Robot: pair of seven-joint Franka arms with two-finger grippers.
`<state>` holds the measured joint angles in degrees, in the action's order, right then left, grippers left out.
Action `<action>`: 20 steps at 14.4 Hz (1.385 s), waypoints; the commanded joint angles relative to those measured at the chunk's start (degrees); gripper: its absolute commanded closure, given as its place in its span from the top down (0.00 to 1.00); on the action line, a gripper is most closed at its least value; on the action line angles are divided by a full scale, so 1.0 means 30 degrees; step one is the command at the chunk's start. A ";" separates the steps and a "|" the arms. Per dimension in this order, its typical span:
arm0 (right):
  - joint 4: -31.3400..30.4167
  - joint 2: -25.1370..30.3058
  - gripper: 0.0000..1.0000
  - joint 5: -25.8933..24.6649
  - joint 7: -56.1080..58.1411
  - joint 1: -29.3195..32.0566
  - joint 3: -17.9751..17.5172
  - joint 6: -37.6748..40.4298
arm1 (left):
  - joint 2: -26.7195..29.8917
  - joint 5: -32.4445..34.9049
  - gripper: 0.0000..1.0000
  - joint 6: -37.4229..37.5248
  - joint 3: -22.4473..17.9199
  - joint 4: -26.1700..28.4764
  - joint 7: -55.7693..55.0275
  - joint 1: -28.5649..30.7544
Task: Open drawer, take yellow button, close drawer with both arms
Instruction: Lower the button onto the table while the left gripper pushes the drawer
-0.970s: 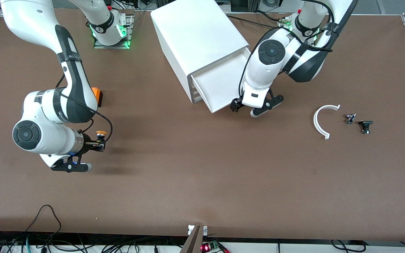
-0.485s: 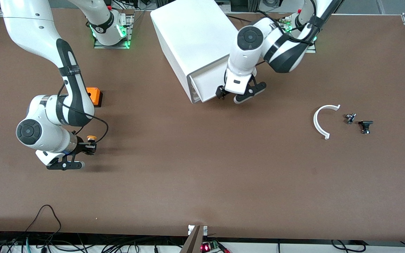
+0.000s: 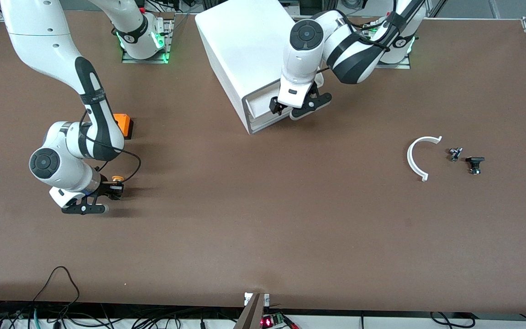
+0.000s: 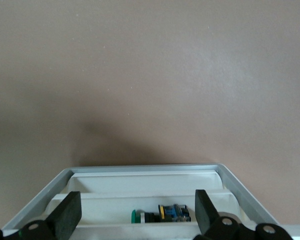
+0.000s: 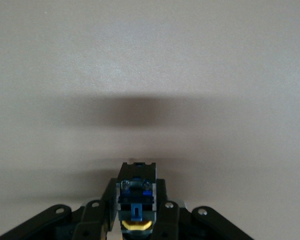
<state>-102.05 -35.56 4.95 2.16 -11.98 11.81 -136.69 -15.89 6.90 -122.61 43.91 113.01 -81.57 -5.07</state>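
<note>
The right gripper (image 3: 116,186) hangs low over bare table toward the right arm's end, clamped on the button (image 5: 136,205), so the taking looks done. The left gripper (image 3: 286,107), fingers spread, sits at the drawer (image 3: 263,106) front, which looks almost shut in the cabinet (image 3: 240,41).

Robotics lab: bolted arm bases (image 3: 144,34), cables (image 3: 62,292) along table (image 3: 263,219).

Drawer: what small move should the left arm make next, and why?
Probably a short last push inward. The drawer seems to jut slightly from the cabinet, with the left gripper, fingers open, at its front. The right gripper holds the button above the table.
</note>
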 commanded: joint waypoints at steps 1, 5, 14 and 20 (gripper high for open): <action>-0.0408 0.0397 0.87 0.0343 0.0217 0.0183 -0.0128 -0.0286 | 0.0315 -0.0450 1.00 0.0176 0.0449 0.0181 -0.0467 0.0051; 0.0060 0.1038 1.00 0.0314 0.0100 0.0125 -0.0128 0.0269 | 0.0110 -0.1007 1.00 0.0381 0.0684 0.0152 -0.0321 0.0051; 0.0120 0.6133 1.00 0.0196 -0.0281 -0.0255 -0.0187 0.5714 | 0.0080 -0.2533 1.00 0.1025 0.1036 -0.0054 -0.0175 0.0081; 0.1257 0.9214 1.00 -0.0329 -0.0194 -0.0256 -0.0128 1.0134 | 0.0022 -0.2417 1.00 0.2513 0.1036 -0.0696 0.0468 -0.0008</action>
<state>-99.80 -10.35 4.87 1.98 -12.57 11.43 -110.95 -16.04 1.19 -119.26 46.14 112.96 -81.71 -5.06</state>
